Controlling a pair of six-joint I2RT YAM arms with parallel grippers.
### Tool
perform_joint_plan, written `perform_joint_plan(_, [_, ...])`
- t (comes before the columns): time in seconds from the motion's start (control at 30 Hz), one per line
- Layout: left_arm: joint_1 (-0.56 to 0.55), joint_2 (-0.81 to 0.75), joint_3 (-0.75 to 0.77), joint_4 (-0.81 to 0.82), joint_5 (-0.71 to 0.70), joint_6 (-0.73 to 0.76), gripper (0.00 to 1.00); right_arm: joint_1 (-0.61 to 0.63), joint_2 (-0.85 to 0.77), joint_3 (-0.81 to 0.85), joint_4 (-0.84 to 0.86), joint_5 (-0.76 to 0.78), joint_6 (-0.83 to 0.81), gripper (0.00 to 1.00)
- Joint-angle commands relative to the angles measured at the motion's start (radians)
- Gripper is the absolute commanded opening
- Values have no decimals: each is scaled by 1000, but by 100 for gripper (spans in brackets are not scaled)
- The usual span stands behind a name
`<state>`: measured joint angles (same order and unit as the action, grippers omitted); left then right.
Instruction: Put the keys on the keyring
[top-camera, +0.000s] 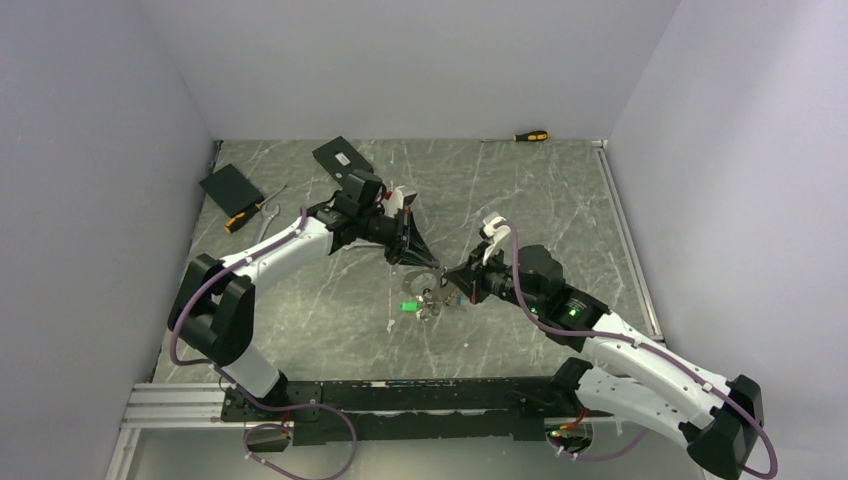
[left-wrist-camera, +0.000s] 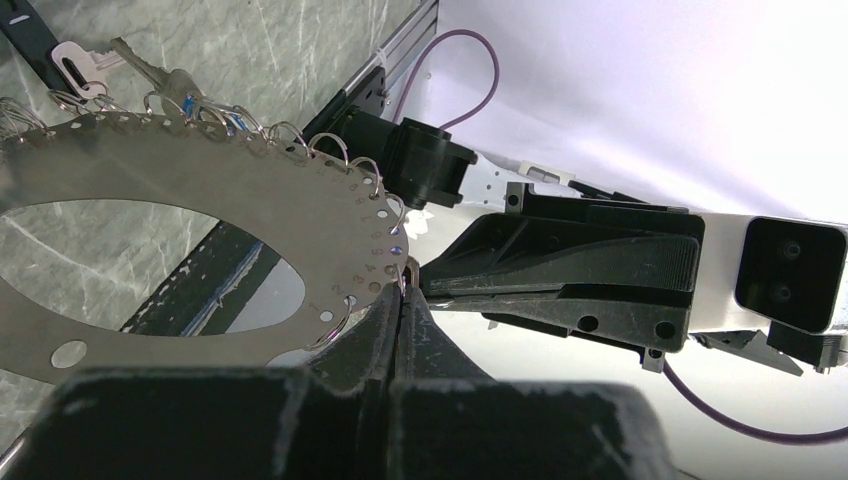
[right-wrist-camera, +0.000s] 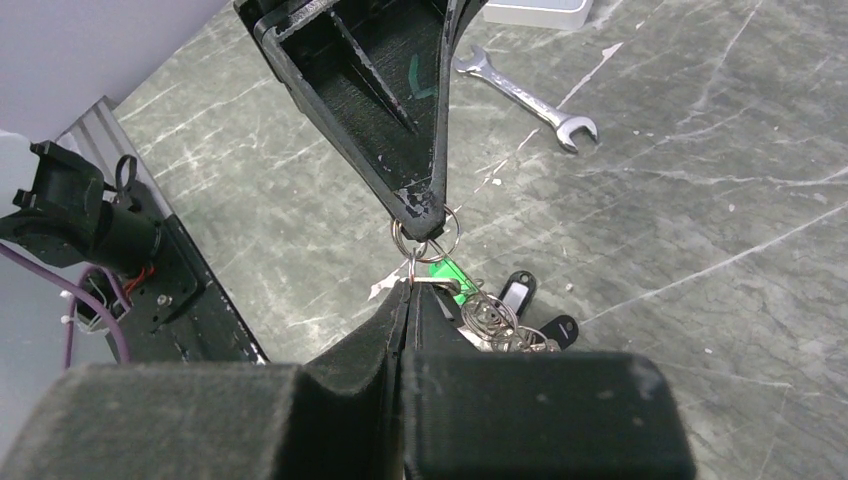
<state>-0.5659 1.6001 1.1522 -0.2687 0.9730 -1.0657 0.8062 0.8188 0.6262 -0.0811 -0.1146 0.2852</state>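
Over the table (top-camera: 300, 330), left claw (left-wrist-camera: 402, 292) grips one keyring (left-wrist-camera: 200, 190), right claw (right-wrist-camera: 408, 290) closed (three tagged keys (right-wrist-camera: 492, 318))

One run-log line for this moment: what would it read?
left gripper: shut on keyring rim | right gripper: shut on keys | grippers tip to tip

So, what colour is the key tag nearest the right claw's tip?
Bright green; the tag shows best in the right wrist view.

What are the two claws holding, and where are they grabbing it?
The left claw pinches the keyring by its flat outer rim. The right claw looks shut on the top end of the bunch of keys.
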Motion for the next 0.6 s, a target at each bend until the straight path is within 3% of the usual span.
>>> perform_joint_plan(0.0, [5,-45,40,33,21,16,0,-2,2,-6,67,-24,15,0])
perform_joint_plan(0.57, [5,-57,37,38,18,23,0,-2,2,-22,67,1,20,0])
